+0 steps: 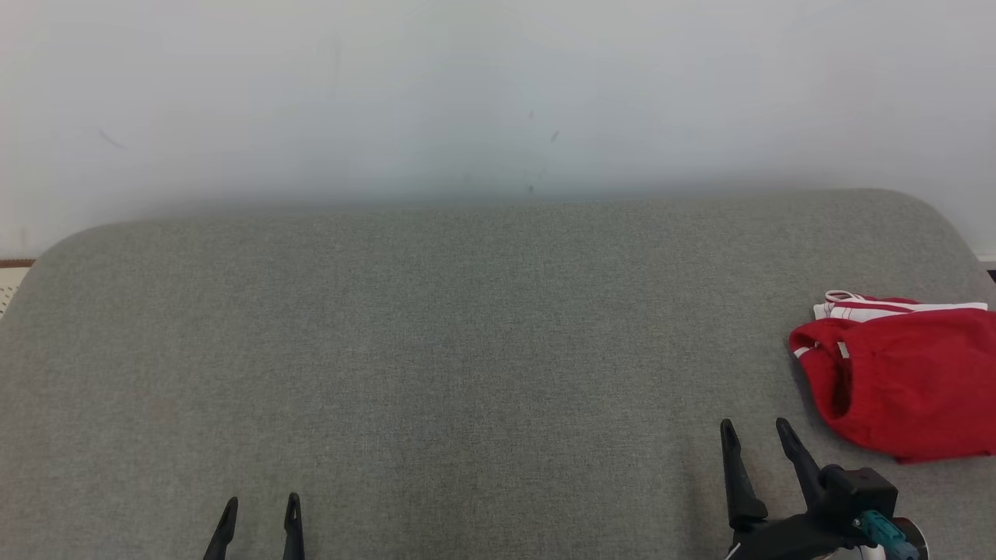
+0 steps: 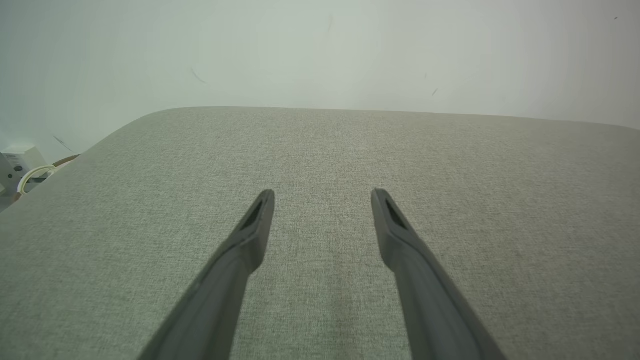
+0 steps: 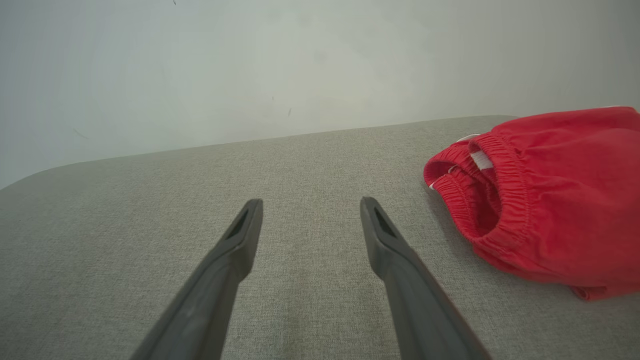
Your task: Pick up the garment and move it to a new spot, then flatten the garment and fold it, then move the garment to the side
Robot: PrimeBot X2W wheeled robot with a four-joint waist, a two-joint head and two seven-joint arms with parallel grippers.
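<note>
My right gripper [image 1: 753, 426] hovers low over the grey fabric surface [image 1: 436, 350], fingers spread apart with nothing between them. My left gripper [image 1: 263, 502] is likewise parted and empty, well away to its left. The garment [image 1: 903, 381] lies just ahead and to the right of my right gripper, near but not touching, so that arm is plainly the nearer. It is red and loosely folded over itself, its gathered waistband [image 3: 512, 200] gaping toward my fingers, with white stripes [image 1: 895, 309] at its far edge. It runs past the head view's right edge, so I cannot judge its long axis.
</note>
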